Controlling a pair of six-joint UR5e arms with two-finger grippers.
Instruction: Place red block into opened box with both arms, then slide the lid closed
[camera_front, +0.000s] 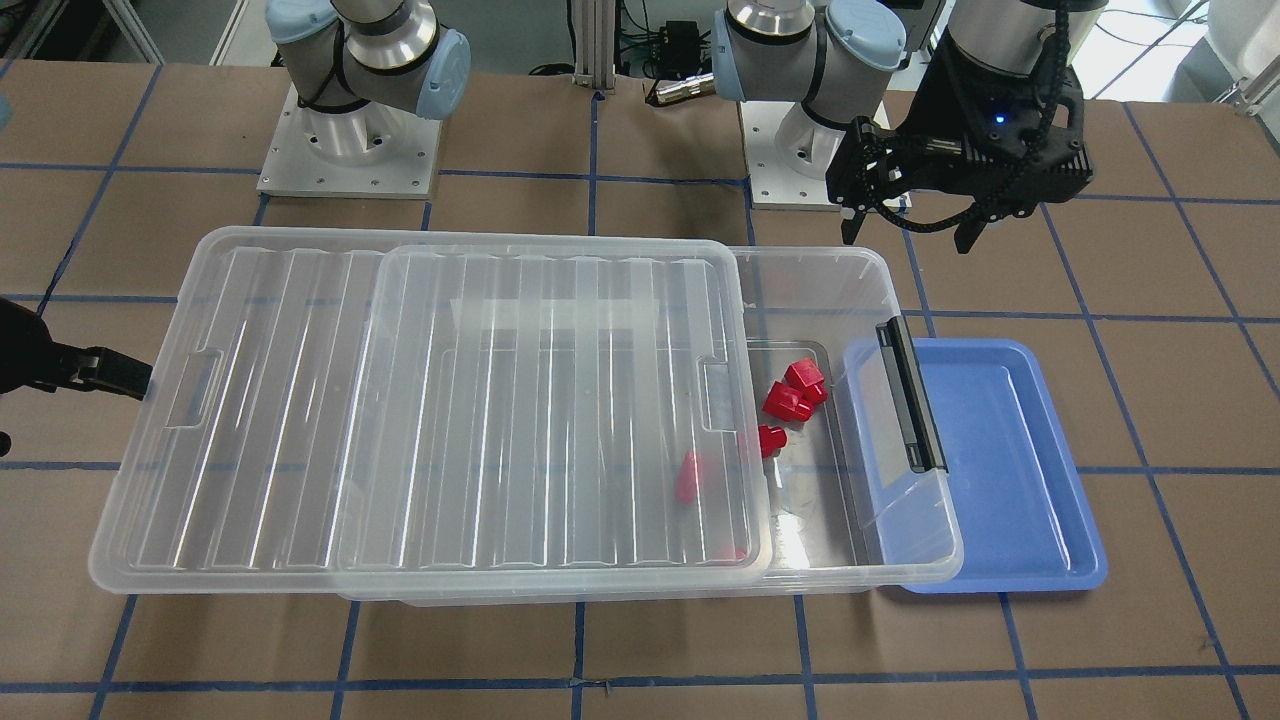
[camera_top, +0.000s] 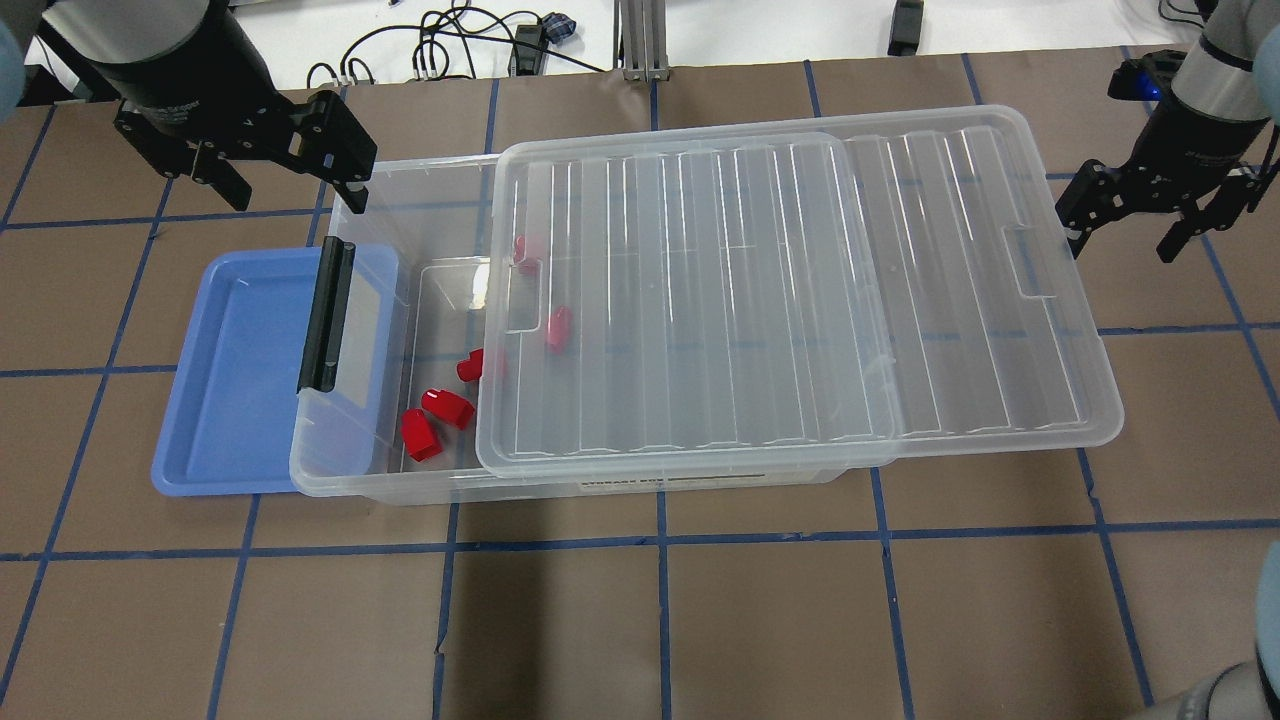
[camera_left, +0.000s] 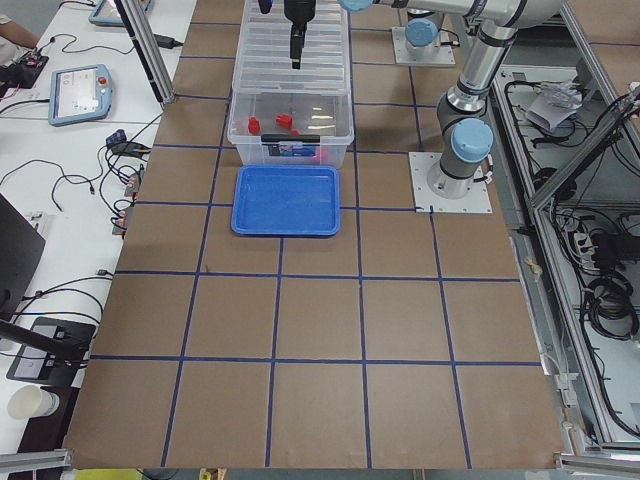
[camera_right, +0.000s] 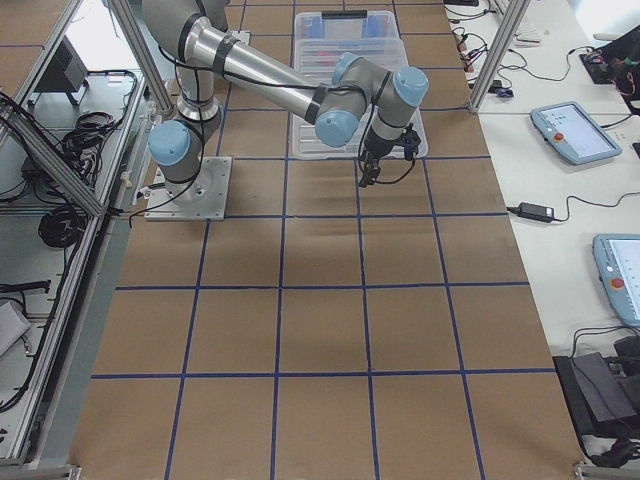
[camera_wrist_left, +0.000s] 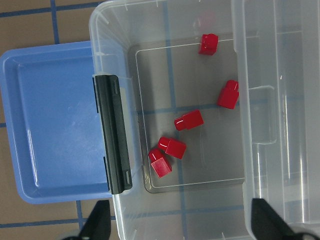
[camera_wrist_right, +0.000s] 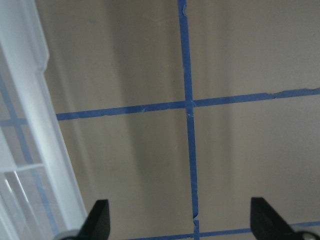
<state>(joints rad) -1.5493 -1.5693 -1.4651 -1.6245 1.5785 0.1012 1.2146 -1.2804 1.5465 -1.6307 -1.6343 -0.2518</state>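
Note:
The see-through box (camera_top: 560, 485) lies across the table, its black latch (camera_top: 325, 312) at the left end. The ridged lid (camera_top: 750, 300) rests on top, shifted to the right, so the box's left end is uncovered. Several red blocks lie on the box floor, three (camera_top: 447, 407) in the uncovered part and two (camera_top: 558, 327) under the lid's edge. My left gripper (camera_top: 292, 190) hangs open and empty above the box's far left corner. My right gripper (camera_top: 1122, 240) is open and empty beside the lid's right end, over bare table (camera_wrist_right: 225, 150).
An empty blue tray (camera_top: 230, 370) sits against the box's latch end, partly under it. Both arm bases (camera_front: 345, 150) stand on the far side of the box in the front-facing view. Brown table with blue tape lines (camera_top: 660, 540) spreads in front.

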